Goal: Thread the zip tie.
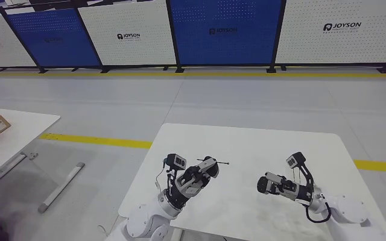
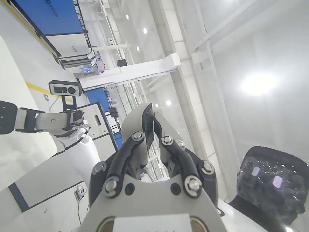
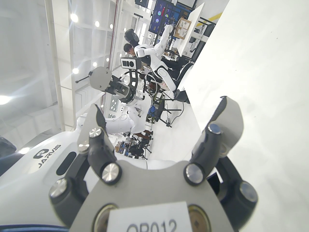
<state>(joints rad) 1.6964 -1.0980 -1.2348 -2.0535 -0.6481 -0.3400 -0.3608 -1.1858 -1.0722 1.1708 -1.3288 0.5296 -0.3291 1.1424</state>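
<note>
A thin black zip tie (image 1: 222, 162) sticks out sideways from my left gripper (image 1: 211, 165), which is held above the white table (image 1: 253, 141) at its front left. In the left wrist view the two fingers of that gripper (image 2: 150, 119) are pressed together. The right wrist view shows the same gripper farther off, with the zip tie (image 3: 83, 79) poking out of it as a short dark rod. My right gripper (image 1: 261, 184) hovers at the front right, pointing toward the left one across a gap. Its fingers (image 3: 96, 115) stand wide apart around nothing.
A second white table (image 1: 24, 126) stands off to the left across the grey floor. Blue and white pegboard panels (image 1: 223, 30) line the back. A yellow line (image 1: 96, 140) runs along the floor behind the table.
</note>
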